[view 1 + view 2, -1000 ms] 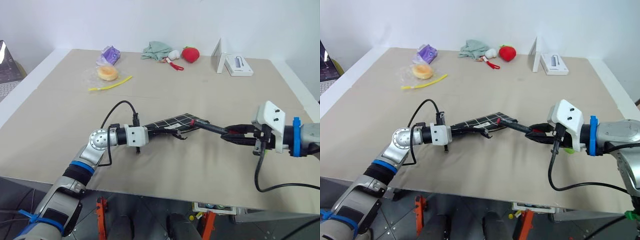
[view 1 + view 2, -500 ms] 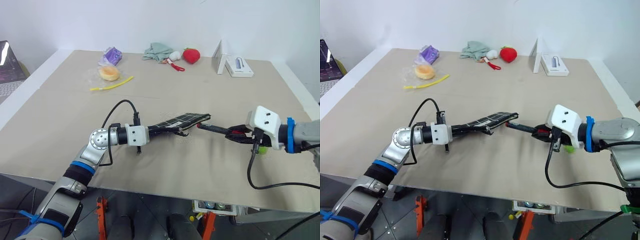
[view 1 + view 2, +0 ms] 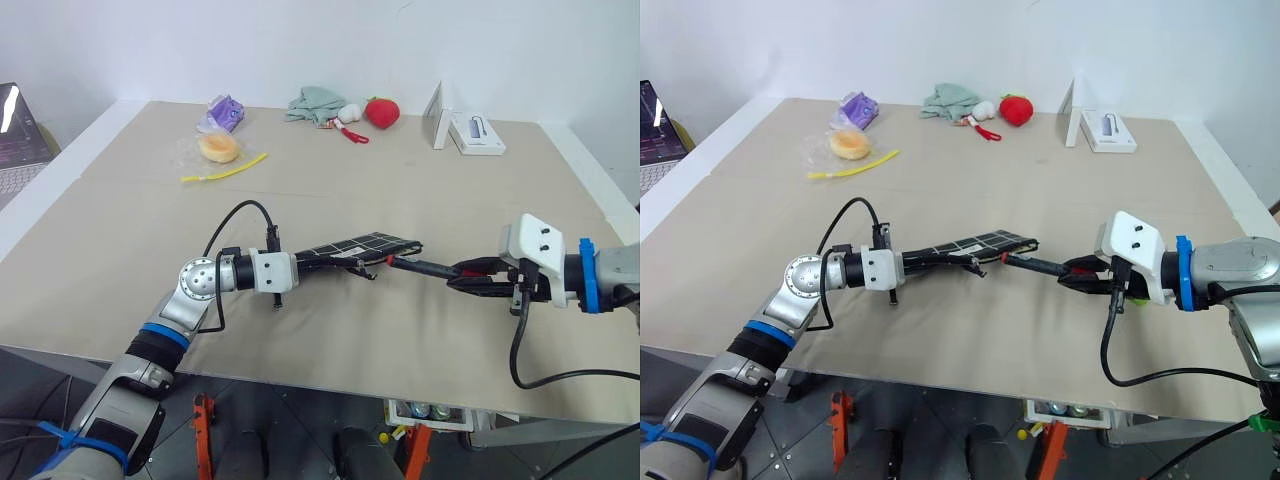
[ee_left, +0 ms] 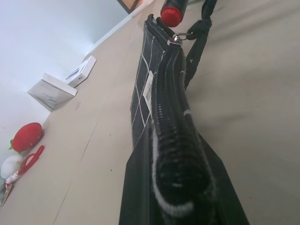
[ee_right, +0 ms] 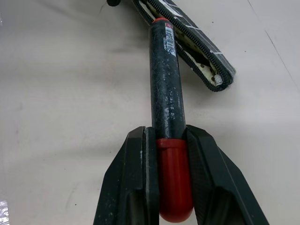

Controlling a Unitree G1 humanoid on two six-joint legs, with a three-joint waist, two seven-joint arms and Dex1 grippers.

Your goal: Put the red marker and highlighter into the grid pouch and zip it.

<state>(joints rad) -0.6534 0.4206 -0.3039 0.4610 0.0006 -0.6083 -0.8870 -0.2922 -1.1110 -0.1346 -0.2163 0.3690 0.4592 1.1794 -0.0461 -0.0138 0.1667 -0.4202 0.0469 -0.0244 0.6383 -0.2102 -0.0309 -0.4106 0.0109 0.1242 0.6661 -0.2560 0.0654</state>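
Grid pouch [image 3: 360, 247] is held off the table, left gripper [image 3: 305, 262] clenched on one end so its open mouth faces right gripper [image 5: 167, 140], which grasps red marker [image 5: 165, 89], tip at that mouth.

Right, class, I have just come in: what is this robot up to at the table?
The left gripper is shut on one end of the grid pouch and holds it out above the table. The right gripper is shut on the red cap end of the red marker and points its other end at the pouch's open zipper mouth. The tip is at the opening, not yet inside. The green highlighter lies on the table behind the right gripper.
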